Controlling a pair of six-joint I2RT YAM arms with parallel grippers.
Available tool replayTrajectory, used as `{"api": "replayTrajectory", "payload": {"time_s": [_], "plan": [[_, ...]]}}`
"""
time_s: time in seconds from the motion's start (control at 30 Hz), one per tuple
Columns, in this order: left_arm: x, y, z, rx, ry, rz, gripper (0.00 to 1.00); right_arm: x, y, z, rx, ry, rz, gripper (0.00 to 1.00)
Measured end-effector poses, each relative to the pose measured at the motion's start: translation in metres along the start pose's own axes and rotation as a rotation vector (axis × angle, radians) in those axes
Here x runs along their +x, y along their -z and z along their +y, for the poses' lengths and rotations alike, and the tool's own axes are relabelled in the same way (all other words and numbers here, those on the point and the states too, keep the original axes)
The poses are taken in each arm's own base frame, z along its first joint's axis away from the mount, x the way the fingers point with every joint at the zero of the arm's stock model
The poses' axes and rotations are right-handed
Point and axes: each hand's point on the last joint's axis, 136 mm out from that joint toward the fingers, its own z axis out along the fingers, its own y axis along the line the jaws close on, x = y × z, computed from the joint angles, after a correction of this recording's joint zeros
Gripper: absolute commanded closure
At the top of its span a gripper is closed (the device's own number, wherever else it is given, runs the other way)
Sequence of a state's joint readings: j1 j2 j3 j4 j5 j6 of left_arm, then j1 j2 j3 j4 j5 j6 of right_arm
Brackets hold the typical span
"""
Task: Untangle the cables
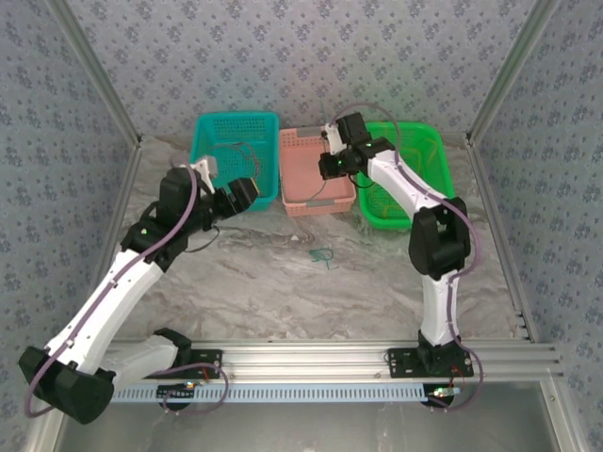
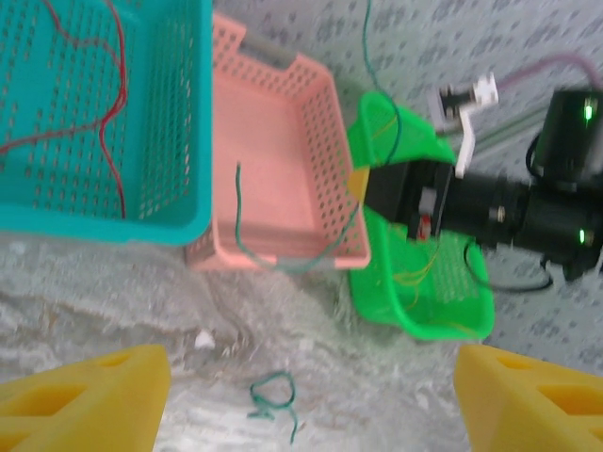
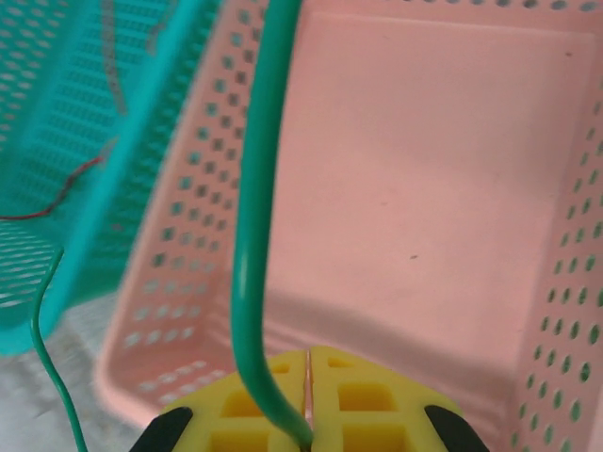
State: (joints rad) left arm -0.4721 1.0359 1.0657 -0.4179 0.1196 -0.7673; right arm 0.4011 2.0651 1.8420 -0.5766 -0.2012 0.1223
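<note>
Right wrist: right pincer (image 3: 309, 377) clamps green cable (image 3: 250, 235).

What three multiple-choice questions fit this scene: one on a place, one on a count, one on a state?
1. Where does the red wire lie? A on the table. B across an arm. C in the teal basket.
2. How many baskets are there? A two. B three. C four.
3. What state is the right claw in? A shut on a green wire. B wide open. C shut on a red wire.
Answers: 1 C, it lies on that basket's floor. 2 B, the teal basket, pink basket and green basket stand in a row. 3 A, its fingers meet around the wire.
</note>
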Motion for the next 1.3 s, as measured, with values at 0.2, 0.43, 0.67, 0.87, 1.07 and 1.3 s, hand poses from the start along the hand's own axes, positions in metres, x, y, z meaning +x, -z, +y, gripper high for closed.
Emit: {"api": "replayTrajectory", "payload": {"time_s": [0.2,0.43,0.67,0.87,1.07,1.3], "plan": [[0.021,-0.003,0.006,0.001,-0.009,0.045,0.23,0.017,-0.033,-0.027,0.105,0.013,0.051,1.0],[0.02,-0.004,0.004,0.015,-0.011,0.036,0.23,0.008,-0.038,-0.035,0.145,0.043,0.035,1.0],[0.018,-0.004,0.0,0.031,-0.015,0.023,0.23,0.003,-0.05,-0.042,0.183,0.058,0.046,1.0],[0.019,-0.004,-0.003,0.039,-0.019,0.025,0.24,0.018,-0.066,-0.046,0.187,0.057,0.096,1.0],[0.019,-0.004,-0.003,0.039,-0.019,0.026,0.24,0.023,-0.069,-0.036,0.175,0.092,0.113,1.0],[0.021,-0.01,0.0,0.027,-0.018,0.039,0.23,0.026,-0.074,-0.033,0.159,0.091,0.144,0.85]]}}
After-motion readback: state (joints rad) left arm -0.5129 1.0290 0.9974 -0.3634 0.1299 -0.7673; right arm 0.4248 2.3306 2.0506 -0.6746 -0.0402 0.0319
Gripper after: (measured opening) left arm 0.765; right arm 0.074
